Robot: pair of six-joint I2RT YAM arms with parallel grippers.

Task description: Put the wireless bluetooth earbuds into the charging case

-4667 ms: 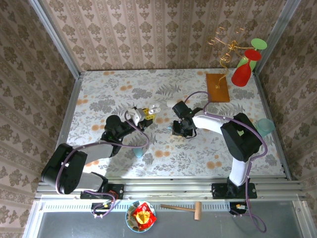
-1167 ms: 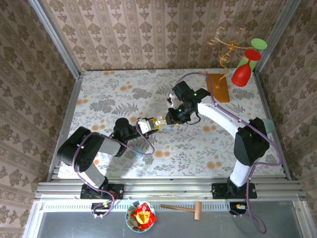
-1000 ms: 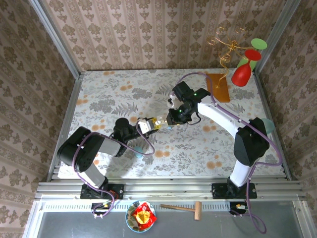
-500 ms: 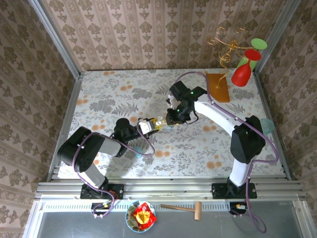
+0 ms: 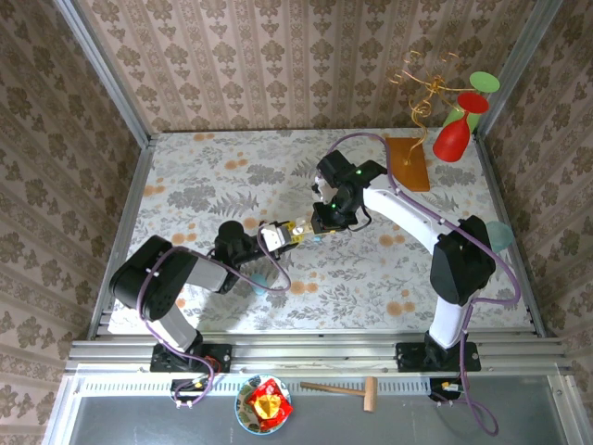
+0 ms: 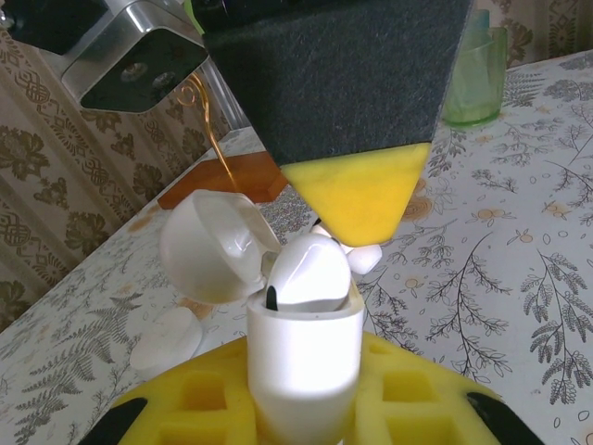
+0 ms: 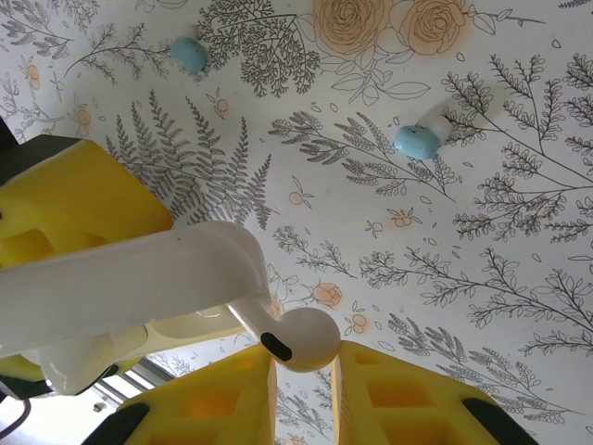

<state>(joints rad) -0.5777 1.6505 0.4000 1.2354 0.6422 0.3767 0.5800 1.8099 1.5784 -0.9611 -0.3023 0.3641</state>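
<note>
My left gripper (image 6: 304, 413) is shut on the white charging case (image 6: 304, 362), held upright with its lid (image 6: 215, 246) swung open to the left. A white earbud (image 6: 310, 273) sits in the case's mouth, its rounded head sticking out. My right gripper (image 7: 304, 375) is part open around that earbud (image 7: 306, 338), with its stem reaching into the case (image 7: 120, 283). In the top view the left gripper (image 5: 281, 234) and the right gripper (image 5: 318, 223) meet tip to tip over the middle of the table. Two pale blue earbuds (image 7: 189, 54) (image 7: 417, 139) lie on the table below.
An orange board (image 5: 408, 162) with a gold wire stand, and red and green glasses (image 5: 454, 134), stand at the back right. A teal cup (image 5: 496, 236) sits at the right edge. A small pale blue piece (image 5: 259, 286) lies near the left arm. A flat white piece (image 6: 167, 338) lies beside the case.
Since the earliest frame both grippers have come together at the case. Over the last second the right arm has only shifted slightly; both grippers' openings are unchanged.
</note>
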